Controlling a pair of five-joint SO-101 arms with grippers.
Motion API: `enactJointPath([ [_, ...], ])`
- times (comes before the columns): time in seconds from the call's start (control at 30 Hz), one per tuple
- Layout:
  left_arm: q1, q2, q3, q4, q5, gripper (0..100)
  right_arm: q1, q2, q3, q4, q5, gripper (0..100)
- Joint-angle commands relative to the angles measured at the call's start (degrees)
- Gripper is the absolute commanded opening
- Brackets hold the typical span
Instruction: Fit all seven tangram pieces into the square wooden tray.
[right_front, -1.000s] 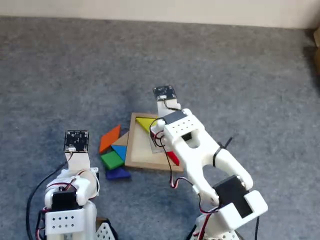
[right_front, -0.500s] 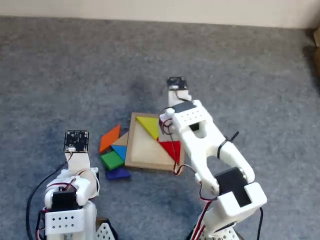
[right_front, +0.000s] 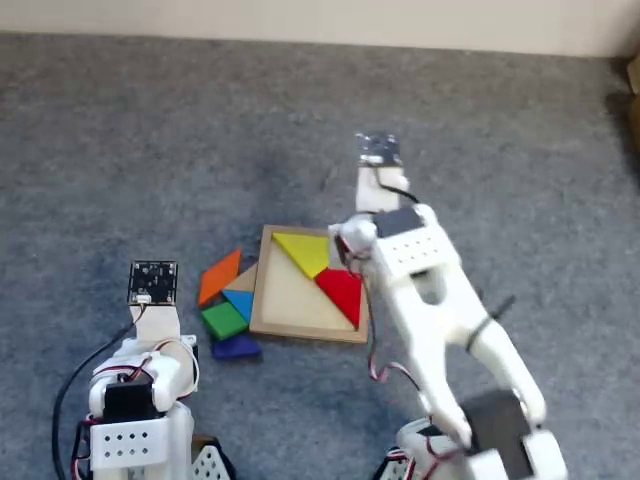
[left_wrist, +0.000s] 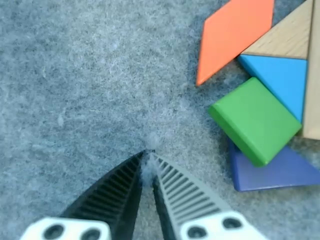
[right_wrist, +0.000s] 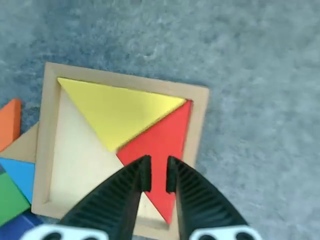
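Left fingers (left_wrist: 122, 182): closed tip to tip, holding nothing, just above bare carpet (right_front: 120, 150).
Right fingers (right_wrist: 127, 182): parted by a narrow gap, holding nothing, above the red triangle (right_wrist: 162, 142).
Key relation: in the high view the loose pieces lie left of centre, hard against the tray's (right_front: 258, 285) left rim and just up and right of the left arm. The right arm reaches from the lower right over the tray's far side. I judge the left arm nearer to the loose pieces.
Nearest pieces: the green square (left_wrist: 255, 120) and the purple triangle (left_wrist: 275, 167), the square partly overlapping the triangle.
Long axis: the orange parallelogram (left_wrist: 235, 35) runs lower left to upper right in the high view.
In tray: two, the yellow triangle (right_wrist: 117, 107) and the red triangle, meeting along one edge in the tray's upper right.
Outside: five, namely orange parallelogram, wood triangle (left_wrist: 282, 37), blue triangle (left_wrist: 277, 77), green square and purple triangle.
Total: seven pieces, one tray.
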Motion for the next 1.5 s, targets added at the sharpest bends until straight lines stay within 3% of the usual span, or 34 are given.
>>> enactJointPath([
  [0.0, -0.40, -0.84, -0.04, 0.26, -0.18, 1, 3.74, -12.44, 3.38, -0.92, 0.79, 6.2],
  [0.43, -0.40, -0.84, -0.04, 0.26, -0.18, 1, 15.78, -44.00, 28.00, -0.92, 0.88, 6.3],
  [0.77, -0.40, -0.84, -0.04, 0.26, -0.18, 1, 22.11, -66.68, 45.58, -0.66, 19.34, 0.6],
  [1.1, -0.40, -0.84, -0.04, 0.26, -0.18, 1, 25.27, -87.52, 61.32, -0.57, 20.04, 0.5],
  [1.47, -0.40, -0.84, -0.04, 0.26, -0.18, 1, 25.36, -88.84, 69.41, 0.92, 20.40, 0.5],
])
